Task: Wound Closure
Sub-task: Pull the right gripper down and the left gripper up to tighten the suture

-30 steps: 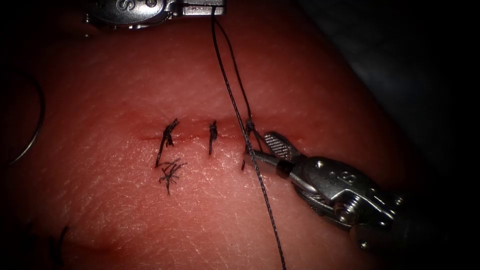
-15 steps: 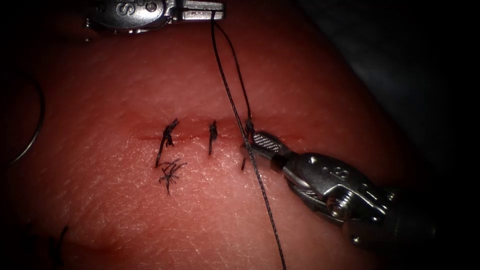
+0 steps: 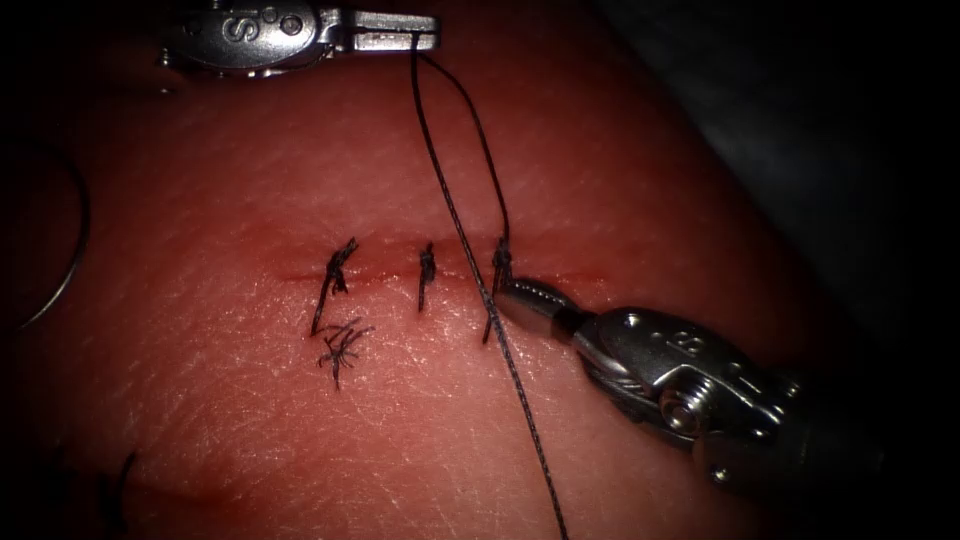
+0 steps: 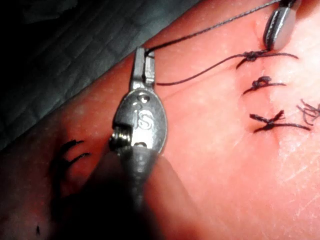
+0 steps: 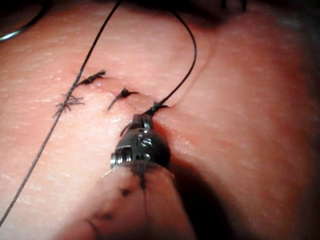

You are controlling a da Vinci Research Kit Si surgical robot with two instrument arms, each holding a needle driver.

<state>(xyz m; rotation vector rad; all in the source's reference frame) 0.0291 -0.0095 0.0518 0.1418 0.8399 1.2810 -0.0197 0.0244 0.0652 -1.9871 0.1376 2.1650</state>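
The left tool (image 3: 425, 30) grips the thread (image 3: 455, 215) with closed jaws, one strand running from its tip out of view and the other to the knot (image 3: 500, 258) on the cut (image 3: 400, 272), where the right tool (image 3: 512, 292) has its jaws closed on the thread just beside the knot, and the needle (image 3: 70, 250) lies far from both tools on the tissue (image 3: 250, 420), not held.

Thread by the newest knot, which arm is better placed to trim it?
Right, probably. The right tool is shut on the thread right at that knot, and only it cuts. The left tool holds both strands, away from the cut. The needle lies free, far left.
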